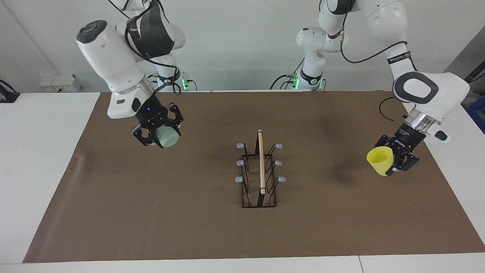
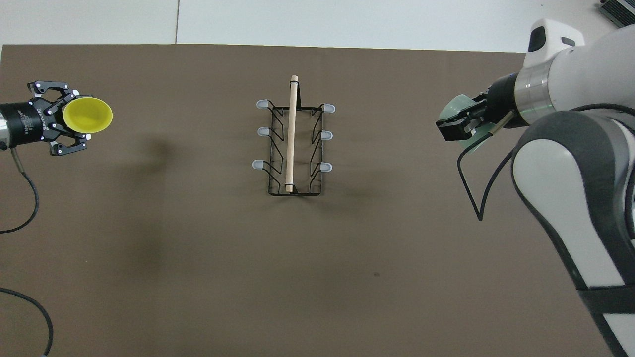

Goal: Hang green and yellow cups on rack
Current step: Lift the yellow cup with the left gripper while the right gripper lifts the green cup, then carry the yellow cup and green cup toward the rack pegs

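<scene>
A brown mat (image 1: 189, 227) covers the white table (image 1: 41, 159) in front of a pale wall. At the mat's centre stands the rack (image 1: 260, 170) — black wire with a light wooden rod on top and six grey-tipped pegs, all bare.

In the overhead view, taking the rack as the clock's centre, the yellow cup (image 2: 87, 115) hangs at about nine o'clock, over the mat toward the left arm's end. The left gripper (image 1: 398, 155) is clamped on its wall, the cup lifted clear of the mat and tilted, its mouth open to the camera above.

At about three o'clock, over the right arm's end of the mat, the right gripper (image 1: 157, 131) is closed on the green cup (image 1: 167, 137) — also raised, tipped on its side. Both cups are well apart from the rack.
</scene>
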You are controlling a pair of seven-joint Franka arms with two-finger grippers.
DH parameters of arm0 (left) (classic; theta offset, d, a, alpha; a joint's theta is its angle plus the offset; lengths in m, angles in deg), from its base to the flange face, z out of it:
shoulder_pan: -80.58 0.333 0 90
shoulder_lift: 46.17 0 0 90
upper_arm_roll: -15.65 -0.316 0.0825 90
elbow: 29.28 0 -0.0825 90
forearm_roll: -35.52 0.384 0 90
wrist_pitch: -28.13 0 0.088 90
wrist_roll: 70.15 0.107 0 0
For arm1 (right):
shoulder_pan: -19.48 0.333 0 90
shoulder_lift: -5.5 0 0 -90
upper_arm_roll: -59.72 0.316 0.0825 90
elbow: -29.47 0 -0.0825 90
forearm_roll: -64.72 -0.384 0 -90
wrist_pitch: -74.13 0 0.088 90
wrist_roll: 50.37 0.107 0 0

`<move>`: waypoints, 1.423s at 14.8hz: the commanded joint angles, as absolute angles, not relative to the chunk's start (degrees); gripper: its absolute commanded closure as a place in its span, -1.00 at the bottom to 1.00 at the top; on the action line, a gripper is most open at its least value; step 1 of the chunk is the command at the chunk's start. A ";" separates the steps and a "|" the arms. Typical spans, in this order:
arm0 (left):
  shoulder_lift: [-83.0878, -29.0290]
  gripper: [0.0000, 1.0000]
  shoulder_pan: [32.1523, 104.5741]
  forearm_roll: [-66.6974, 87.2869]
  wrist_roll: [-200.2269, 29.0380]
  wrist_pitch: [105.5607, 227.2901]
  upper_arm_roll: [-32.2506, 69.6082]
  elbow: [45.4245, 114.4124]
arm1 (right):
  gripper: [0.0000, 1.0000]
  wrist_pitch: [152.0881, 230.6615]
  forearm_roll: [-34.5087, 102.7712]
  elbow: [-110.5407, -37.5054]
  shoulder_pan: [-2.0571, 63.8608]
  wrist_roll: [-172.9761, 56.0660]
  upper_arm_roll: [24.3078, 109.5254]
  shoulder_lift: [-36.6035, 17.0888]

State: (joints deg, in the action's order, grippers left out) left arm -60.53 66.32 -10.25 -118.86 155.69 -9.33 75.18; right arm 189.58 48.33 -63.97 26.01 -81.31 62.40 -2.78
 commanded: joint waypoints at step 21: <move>-47.76 1.00 64.67 56.42 -140.35 165.21 21.71 82.77 | 1.00 255.00 -6.97 -88.92 50.50 -102.99 62.97 5.23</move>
State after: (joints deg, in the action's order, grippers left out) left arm -50.66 64.55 52.30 -135.87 160.13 20.64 77.58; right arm 252.87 -1.96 -86.50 49.22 -98.82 62.91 3.07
